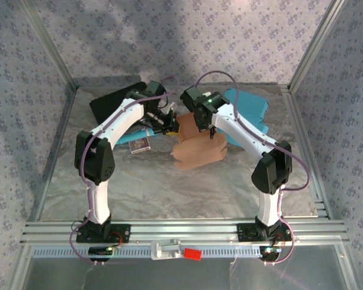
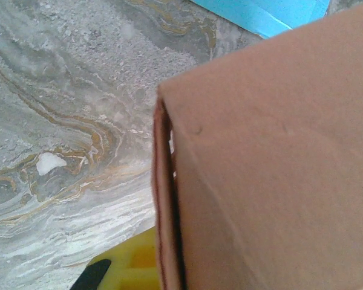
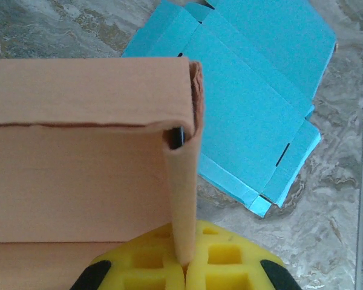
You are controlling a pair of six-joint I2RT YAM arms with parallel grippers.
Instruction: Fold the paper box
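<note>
Right fingers (image 3: 230,257) clamp the upright flap of the brown cardboard box (image 3: 78,181), centre scene, just left of a flat blue cardboard sheet (image 3: 248,96). Left fingers (image 2: 130,269) closed at the box's edge; hold unclear.

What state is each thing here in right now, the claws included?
brown paper box: partly folded, gripped on two sides
blue paper blank: flat, unfolded
left gripper: shut on the brown paper box
right gripper: shut on a box flap
</note>
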